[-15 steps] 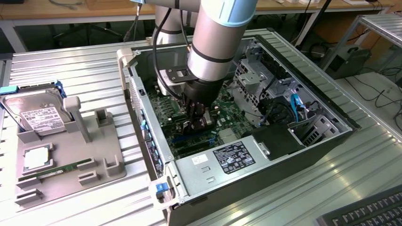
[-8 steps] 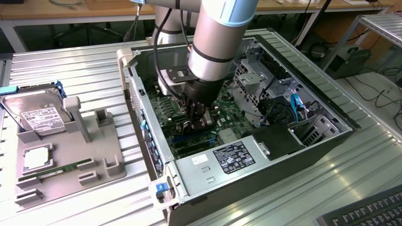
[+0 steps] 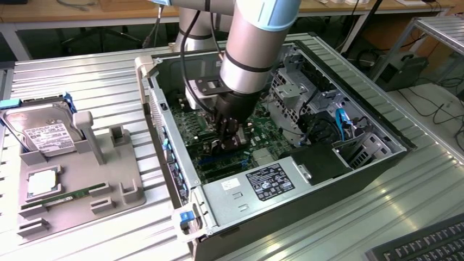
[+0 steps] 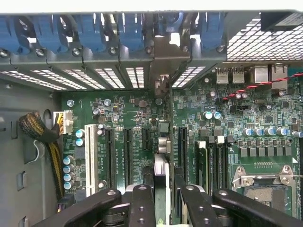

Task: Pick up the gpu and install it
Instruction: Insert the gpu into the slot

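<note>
Where it hangs inside the computer case (image 3: 156,109), the end effector (image 4: 163,191) grips the gpu (image 4: 161,163) over the motherboard (image 4: 118,113).

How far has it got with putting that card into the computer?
Done: the gpu is picked up and inside the open computer case. In hand: the hand grips it edge-down over the slots of the motherboard. Left: I cannot tell whether it is seated; the hand has not released it.

Arm (image 3: 250,49) downward, hand (image 4: 164,188) seemingly clamped
</note>
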`<state>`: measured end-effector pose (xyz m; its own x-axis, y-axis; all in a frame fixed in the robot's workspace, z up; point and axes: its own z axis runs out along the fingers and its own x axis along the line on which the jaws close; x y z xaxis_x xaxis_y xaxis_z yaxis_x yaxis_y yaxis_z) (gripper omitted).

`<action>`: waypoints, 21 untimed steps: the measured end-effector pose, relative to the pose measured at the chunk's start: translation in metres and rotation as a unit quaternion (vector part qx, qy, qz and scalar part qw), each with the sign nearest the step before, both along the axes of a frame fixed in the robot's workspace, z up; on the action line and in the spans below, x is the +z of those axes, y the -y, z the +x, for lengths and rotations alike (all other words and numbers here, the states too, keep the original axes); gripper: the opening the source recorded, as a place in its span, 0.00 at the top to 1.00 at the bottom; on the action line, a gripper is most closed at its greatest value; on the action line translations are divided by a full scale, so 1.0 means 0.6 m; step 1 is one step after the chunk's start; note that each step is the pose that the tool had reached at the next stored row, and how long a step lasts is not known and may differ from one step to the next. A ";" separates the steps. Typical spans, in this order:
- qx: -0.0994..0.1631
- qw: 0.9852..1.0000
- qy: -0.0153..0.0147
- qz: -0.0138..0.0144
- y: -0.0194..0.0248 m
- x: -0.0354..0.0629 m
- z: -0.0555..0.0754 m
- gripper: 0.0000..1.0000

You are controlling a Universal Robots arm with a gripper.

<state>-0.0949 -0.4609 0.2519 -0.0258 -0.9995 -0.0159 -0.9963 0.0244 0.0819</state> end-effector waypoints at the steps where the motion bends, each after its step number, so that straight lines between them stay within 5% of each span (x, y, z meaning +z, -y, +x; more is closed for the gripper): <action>1: 0.000 1.000 0.000 0.000 0.0000 0.000 0.001 0.74; 6: 0.000 1.000 0.000 -0.002 -0.0002 0.002 0.006 0.74; 12: 0.000 1.000 0.000 -0.010 -0.0010 0.010 0.007 0.74; 18: 0.000 1.000 0.000 -0.011 -0.0065 0.010 0.007 0.74; 21: 0.000 1.000 -0.001 -0.013 -0.0067 0.010 0.007 0.74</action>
